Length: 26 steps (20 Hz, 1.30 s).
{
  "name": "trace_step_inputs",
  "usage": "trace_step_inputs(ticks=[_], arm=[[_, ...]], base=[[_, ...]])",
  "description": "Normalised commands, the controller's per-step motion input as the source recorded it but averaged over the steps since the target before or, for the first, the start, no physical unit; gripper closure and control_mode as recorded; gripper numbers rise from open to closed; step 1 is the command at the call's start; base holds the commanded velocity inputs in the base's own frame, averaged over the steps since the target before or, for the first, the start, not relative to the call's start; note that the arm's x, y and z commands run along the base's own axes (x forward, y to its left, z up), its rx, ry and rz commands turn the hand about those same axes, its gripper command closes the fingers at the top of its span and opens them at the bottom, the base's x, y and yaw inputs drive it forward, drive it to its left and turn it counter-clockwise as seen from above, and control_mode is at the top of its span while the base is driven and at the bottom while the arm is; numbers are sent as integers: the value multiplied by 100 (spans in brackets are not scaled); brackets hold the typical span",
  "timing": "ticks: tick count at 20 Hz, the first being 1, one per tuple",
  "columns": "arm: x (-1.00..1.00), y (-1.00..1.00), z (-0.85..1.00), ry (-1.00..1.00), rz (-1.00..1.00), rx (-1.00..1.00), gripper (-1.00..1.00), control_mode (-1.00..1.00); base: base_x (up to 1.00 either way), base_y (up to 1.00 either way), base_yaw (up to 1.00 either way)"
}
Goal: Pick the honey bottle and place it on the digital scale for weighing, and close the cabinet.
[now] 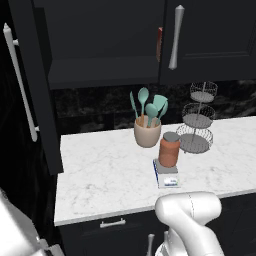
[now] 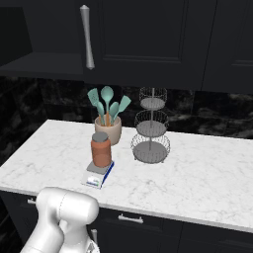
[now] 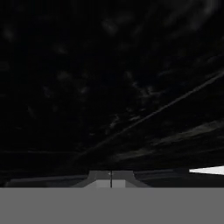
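Observation:
The honey bottle [image 1: 169, 150] [image 2: 101, 150], an orange-brown jar with a grey lid, stands upright on the digital scale [image 1: 167, 177] [image 2: 98, 174] on the white marble counter. Above it hangs the black cabinet [image 1: 105, 45] [image 2: 148, 39]. Its left door [image 1: 37, 100] is swung open toward me, with its silver bar handle [image 1: 20, 85] at the far left; its right door is shut. In the hand view my gripper [image 3: 110, 178] is shut with its tips together and nothing between them, facing a dark, faintly streaked surface.
A beige cup of teal utensils [image 1: 147, 131] [image 2: 108, 127] stands just behind the scale. A three-tier wire stand [image 1: 198, 120] [image 2: 151, 131] is to its right. A slim red box [image 1: 159, 44] sits inside the cabinet. Black drawers [image 1: 112, 223] run under the counter edge.

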Motion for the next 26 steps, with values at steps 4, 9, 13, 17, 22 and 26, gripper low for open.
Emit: trace_step_inputs(ticks=[4,9,13,17,22,26], arm=[[65,-1,-28,-34,0,43,100,-100],[76,41,-34,-23,-3,33,100,-100],[48,84,-25,8,-15,10,100,-100],[49,31,-8,20,-24,1,100,-100],[29,-14,11,56,-32,0,100,-100],[21,27,-9,55,-24,-5,100,-100]], base=[[0,0,0],[0,0,0],[0,0,0],[0,0,0],[0,0,0],[0,0,0]])
